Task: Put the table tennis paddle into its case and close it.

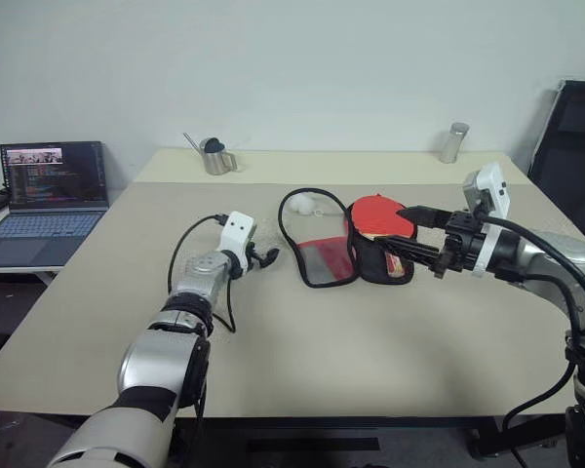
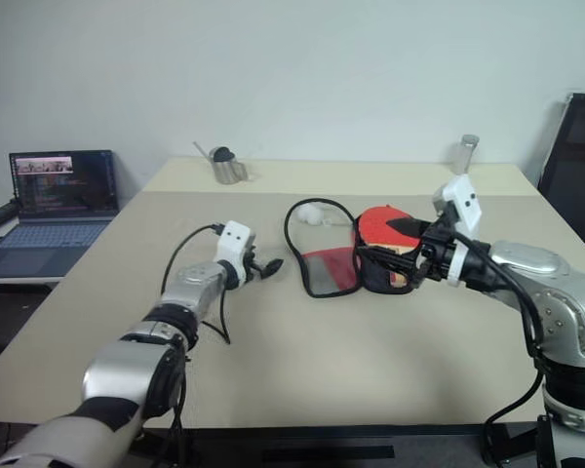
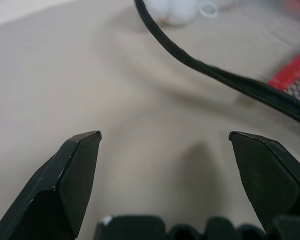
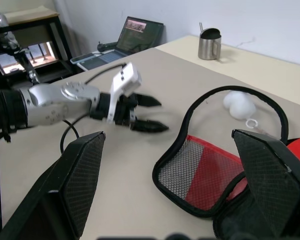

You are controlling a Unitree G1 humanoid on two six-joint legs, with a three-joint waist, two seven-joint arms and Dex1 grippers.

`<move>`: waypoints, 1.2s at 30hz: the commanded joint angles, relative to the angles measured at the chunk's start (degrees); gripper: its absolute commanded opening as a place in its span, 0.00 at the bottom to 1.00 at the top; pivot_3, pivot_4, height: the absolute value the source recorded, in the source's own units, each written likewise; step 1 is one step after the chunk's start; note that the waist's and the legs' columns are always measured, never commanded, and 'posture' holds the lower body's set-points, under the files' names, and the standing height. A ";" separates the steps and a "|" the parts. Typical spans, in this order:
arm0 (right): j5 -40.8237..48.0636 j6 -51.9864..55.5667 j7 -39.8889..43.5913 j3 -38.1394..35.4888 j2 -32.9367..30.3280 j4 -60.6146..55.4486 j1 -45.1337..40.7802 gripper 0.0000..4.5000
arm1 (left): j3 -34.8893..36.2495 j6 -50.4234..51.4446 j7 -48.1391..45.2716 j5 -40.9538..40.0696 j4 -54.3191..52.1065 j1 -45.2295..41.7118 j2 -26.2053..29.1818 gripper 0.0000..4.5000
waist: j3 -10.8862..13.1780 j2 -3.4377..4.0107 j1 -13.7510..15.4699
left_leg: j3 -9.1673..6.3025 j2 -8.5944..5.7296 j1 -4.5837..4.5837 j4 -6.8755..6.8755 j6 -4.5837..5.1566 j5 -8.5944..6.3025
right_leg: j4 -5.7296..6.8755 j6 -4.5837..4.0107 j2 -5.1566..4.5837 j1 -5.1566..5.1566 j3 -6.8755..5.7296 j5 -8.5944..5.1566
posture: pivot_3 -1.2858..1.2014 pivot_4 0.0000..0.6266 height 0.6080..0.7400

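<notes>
The case (image 1: 324, 259) lies open in the middle of the table, its red flap with the black mesh pocket spread to the left and its black half (image 1: 375, 263) to the right. The table tennis paddle (image 1: 378, 214) rests partly in the black half, with its red face sticking out at the far side. My right gripper (image 1: 395, 226) hovers open just right of the paddle, level and pointing left, holding nothing. My left gripper (image 1: 271, 257) is open and low over the table, just left of the case's black zip edge (image 3: 230, 80).
Two white balls (image 1: 302, 205) lie inside the zip loop at the case's far left. At the far edge of the table stand a metal cup (image 1: 214, 156) and a metal cylinder (image 1: 453, 142). A laptop (image 1: 49, 190) sits on a side desk to the left, and a black chair (image 1: 570, 146) stands on the right.
</notes>
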 commanded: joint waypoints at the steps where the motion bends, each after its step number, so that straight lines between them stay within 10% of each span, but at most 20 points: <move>1: 1.80 0.11 -0.80 -2.33 -1.18 -2.75 -0.08 0.99 | 1.16 -0.50 1.80 0.78 0.40 -1.90 -0.63 1.00 | 0.00 0.00 -0.06 | 0.02 0.00 0.00 0.00 0.00 0.00 | 0.04 0.00 0.00 -0.03 0.01 0.00 | 0.52 0.24 1.00; 36: 10.34 1.44 -9.26 -10.46 -7.66 -9.50 8.70 0.99 | 9.01 2.88 -9.29 -2.55 1.15 -13.11 -18.53 1.00 | 0.07 -0.14 2.17 | -0.08 -0.10 -0.16 0.70 0.03 0.00 | 0.55 0.03 -0.01 -0.02 -0.02 0.01 | 0.52 0.24 1.00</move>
